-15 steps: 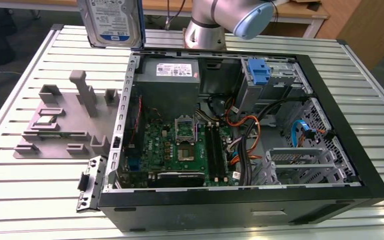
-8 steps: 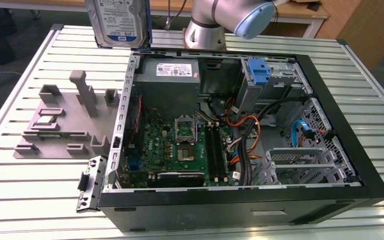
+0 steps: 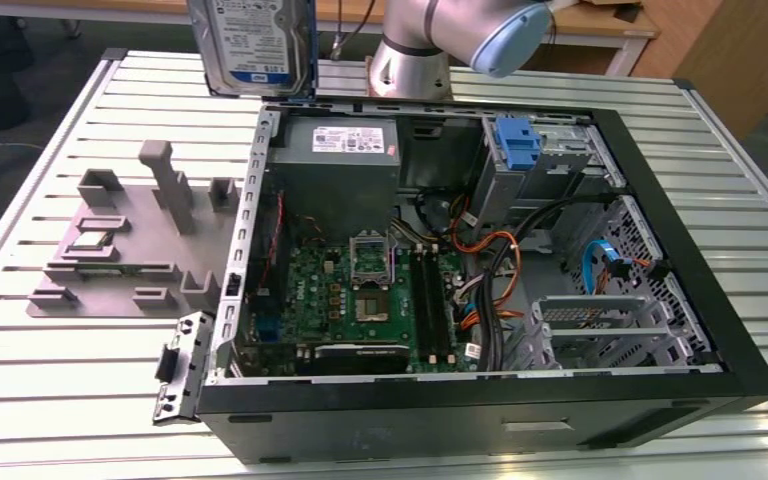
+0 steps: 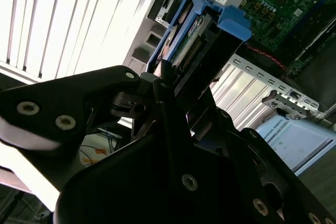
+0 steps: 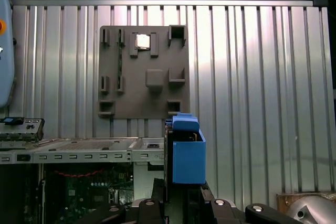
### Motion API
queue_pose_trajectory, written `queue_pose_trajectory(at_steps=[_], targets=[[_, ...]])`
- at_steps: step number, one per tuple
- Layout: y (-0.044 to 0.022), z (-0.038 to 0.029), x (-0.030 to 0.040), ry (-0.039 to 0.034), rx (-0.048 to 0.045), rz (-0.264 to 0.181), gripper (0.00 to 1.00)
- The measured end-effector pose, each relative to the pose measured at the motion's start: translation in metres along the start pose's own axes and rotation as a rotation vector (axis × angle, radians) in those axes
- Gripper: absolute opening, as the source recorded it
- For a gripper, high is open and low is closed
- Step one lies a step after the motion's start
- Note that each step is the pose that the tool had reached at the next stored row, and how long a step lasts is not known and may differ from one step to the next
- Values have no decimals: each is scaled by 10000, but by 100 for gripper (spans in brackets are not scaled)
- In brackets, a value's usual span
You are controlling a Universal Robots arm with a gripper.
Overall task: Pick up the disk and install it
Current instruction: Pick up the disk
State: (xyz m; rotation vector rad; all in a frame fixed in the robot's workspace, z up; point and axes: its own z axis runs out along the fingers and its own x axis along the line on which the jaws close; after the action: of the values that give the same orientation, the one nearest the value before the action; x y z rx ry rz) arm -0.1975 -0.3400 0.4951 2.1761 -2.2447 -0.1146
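The disk [image 3: 253, 45] is held upright in the air, clamped in the closed hand [image 4: 178, 90]. It is seen above the slatted counter [image 3: 64, 370], by the far corner of the open computer case [image 3: 718, 320], with a grey fixture [image 3: 117, 255] nearby.

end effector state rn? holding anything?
The end effector: closed, holding the disk upright in the air.
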Motion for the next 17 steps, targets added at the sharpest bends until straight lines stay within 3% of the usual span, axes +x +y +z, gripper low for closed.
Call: queue_pose_trajectory(at_steps=[17], targets=[[-219, -10, -7, 1, -1, 0, 35]])
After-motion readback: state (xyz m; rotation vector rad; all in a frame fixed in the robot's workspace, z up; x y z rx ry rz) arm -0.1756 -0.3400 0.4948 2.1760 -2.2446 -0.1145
